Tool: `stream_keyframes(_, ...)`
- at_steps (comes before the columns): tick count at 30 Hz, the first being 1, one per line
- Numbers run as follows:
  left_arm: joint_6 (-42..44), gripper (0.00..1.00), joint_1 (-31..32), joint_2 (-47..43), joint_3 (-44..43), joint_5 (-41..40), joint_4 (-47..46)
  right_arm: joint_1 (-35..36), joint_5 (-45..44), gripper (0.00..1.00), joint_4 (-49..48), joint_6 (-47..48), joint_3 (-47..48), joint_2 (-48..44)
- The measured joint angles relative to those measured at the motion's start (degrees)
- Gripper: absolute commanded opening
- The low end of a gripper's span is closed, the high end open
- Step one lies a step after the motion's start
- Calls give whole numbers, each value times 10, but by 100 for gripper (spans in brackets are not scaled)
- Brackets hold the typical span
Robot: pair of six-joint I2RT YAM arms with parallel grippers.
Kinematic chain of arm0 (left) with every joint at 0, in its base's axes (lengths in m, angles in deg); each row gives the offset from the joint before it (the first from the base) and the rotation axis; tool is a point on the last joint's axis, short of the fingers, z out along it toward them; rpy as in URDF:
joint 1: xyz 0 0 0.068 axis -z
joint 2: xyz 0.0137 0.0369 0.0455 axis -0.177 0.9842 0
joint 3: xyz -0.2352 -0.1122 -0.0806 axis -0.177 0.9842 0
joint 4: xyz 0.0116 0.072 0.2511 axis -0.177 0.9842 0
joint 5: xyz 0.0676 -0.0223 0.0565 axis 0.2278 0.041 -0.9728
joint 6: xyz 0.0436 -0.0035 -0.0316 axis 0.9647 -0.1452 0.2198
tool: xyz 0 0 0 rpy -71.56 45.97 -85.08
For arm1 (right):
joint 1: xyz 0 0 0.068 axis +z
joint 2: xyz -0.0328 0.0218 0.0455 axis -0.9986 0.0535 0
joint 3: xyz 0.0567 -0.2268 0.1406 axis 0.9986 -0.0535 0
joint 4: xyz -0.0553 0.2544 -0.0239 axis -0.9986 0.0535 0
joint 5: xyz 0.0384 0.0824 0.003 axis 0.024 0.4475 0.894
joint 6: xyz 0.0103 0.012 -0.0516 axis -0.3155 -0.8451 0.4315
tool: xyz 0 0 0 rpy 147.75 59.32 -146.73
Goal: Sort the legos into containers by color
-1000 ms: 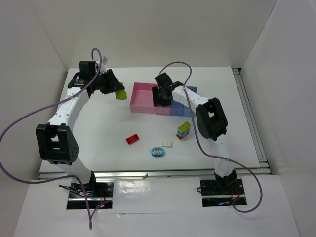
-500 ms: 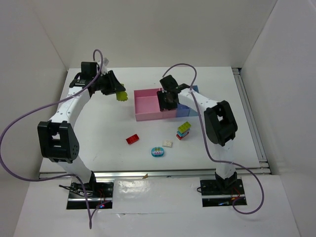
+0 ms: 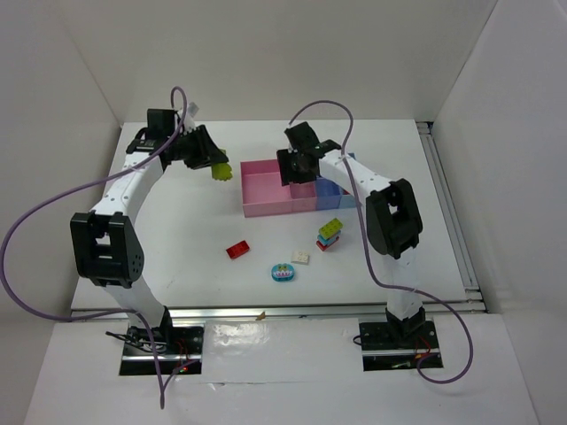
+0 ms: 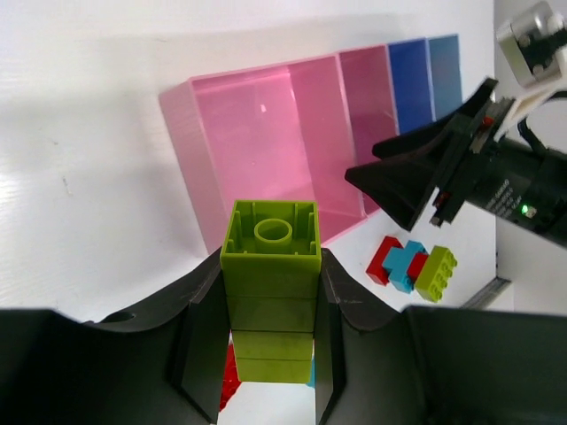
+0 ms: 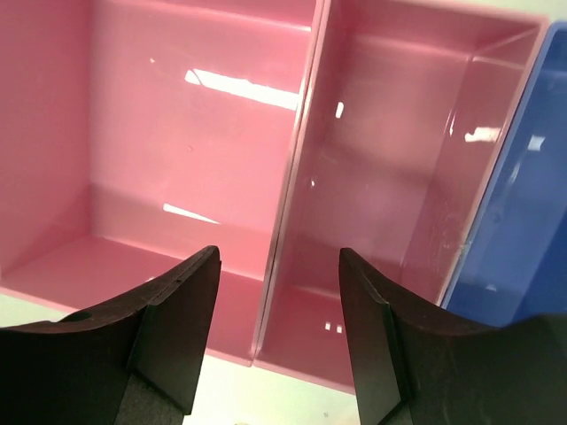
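My left gripper [image 4: 271, 266] is shut on a stack of yellow-green legos [image 4: 271, 292], held in the air left of the containers [image 3: 218, 170]. The wide pink container [image 3: 266, 190], narrow pink one [image 3: 304, 195], blue one [image 3: 328, 190] and light blue one [image 3: 348, 181] stand in a row. My right gripper [image 5: 279, 257] hangs open above the wall between the wide pink [image 5: 177, 159] and narrow pink [image 5: 390, 177] containers, holding nothing. On the table lie a red lego [image 3: 237, 250], a cream-white one [image 3: 301, 257], a teal-blue and pink one [image 3: 283, 272] and a mixed stack [image 3: 330, 233].
White walls close the table on three sides. A metal rail [image 3: 447, 204] runs along the right edge. Cables loop over both arms. In the left wrist view the right gripper [image 4: 416, 177] shows dark above the containers' near ends, with the mixed stack [image 4: 412, 266] below it.
The row of containers slid slightly right and toward the arms, then stopped. My right gripper widened its jaws and drew back a little. The left arm with its green stack barely moved.
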Motion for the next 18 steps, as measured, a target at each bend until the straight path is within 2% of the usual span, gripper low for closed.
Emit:
stream_keyframes(5,17,0,7,11,-15,42,3,-13,19,65,-3,0,4,-13)
stream_keyframes(9,41,0,18,26,-24,114,4,-36,69,73,-10,-3,-1,-43)
stream_keyframes(12,62,0,25,41,-40,194,12,-59,154,80,-47,-8,-26,-83)
stream_keyframes(18,105,0,36,59,-60,342,28,-100,361,80,-136,-31,-45,-126)
